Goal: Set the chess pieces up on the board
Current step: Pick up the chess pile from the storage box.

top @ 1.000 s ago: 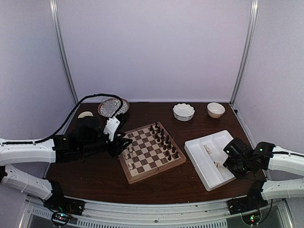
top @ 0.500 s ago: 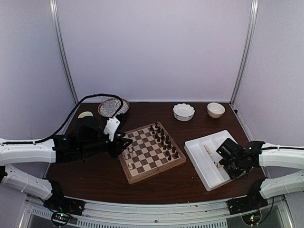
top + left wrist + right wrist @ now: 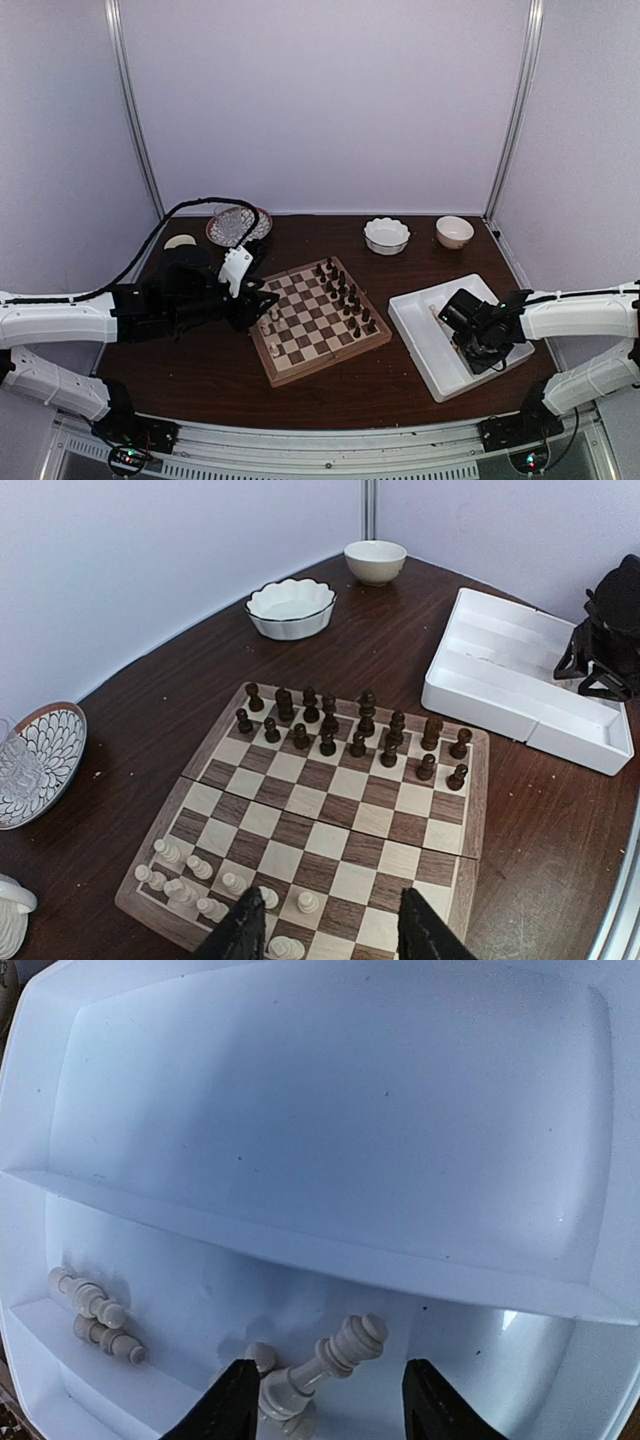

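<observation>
**Right arm lines up a pick from the tray while the left waits over the white ranks**

Just right of the board (image 3: pixel 340 810), inside the white tray (image 3: pixel 330 1110), the right gripper (image 3: pixel 330 1392) hangs with its jaws released and parted, straddling a small heap of cream chess pieces (image 3: pixel 325 1360). Nothing is grasped yet. One piece lies tipped on its side, leaning across at least one other, and two more lie apart by the tray's inner divider.

Here's the danger, as I read it. That leaning piece sits on its neighbours, so jaws closing here could catch two at once, or pinch the slim neck and squirt it sideways. The ridge dividing the tray is close too, and a finger could snag on it.

Over at the board's left edge, the left gripper (image 3: pixel 330 935) is high, jaws apart, clamped on nothing I can see, with standing cream pieces below its tips. Any sideways drift would pass well above them.

The pieces themselves are pale and glossy, lathe-turned, with a knobbed head, a narrow waist and a flared foot, each smaller than a square. About ten stand in two ragged rows on the left side. The dark pieces (image 3: pixel 330 725) fill the board's opposite side.
</observation>
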`<move>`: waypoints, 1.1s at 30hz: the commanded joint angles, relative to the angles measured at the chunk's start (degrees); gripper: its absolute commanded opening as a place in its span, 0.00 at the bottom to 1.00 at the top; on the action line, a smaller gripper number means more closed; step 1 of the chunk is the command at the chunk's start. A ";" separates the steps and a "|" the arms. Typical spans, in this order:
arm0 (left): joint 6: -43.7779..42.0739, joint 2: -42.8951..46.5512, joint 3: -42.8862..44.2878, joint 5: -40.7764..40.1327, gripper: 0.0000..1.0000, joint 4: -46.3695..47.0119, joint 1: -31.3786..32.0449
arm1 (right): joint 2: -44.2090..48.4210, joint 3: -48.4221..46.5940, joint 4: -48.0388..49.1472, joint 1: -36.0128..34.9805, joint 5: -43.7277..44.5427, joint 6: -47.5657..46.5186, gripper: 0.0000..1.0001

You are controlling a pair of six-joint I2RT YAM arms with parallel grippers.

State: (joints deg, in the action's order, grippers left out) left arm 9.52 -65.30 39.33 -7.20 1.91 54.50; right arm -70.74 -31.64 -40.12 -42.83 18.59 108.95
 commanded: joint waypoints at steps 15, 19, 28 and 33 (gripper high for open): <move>0.81 0.35 0.66 1.18 0.46 1.49 0.50 | -13.91 -7.47 -5.40 0.14 4.77 3.58 0.37; 0.98 -0.02 0.73 1.52 0.46 1.56 0.58 | -15.57 -7.41 -4.08 0.21 3.85 3.90 0.25; 1.03 -0.40 1.23 1.75 0.46 1.08 0.55 | -10.14 -11.67 -11.88 0.11 8.28 4.16 0.03; 0.98 -0.27 1.17 1.58 0.46 1.05 0.58 | -4.91 -16.07 -19.79 0.03 12.59 3.93 0.03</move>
State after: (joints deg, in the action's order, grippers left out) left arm 9.98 -65.39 39.33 -6.15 1.80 54.81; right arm -80.01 -44.14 -51.16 -42.83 24.60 111.44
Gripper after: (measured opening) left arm 0.463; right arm 0.104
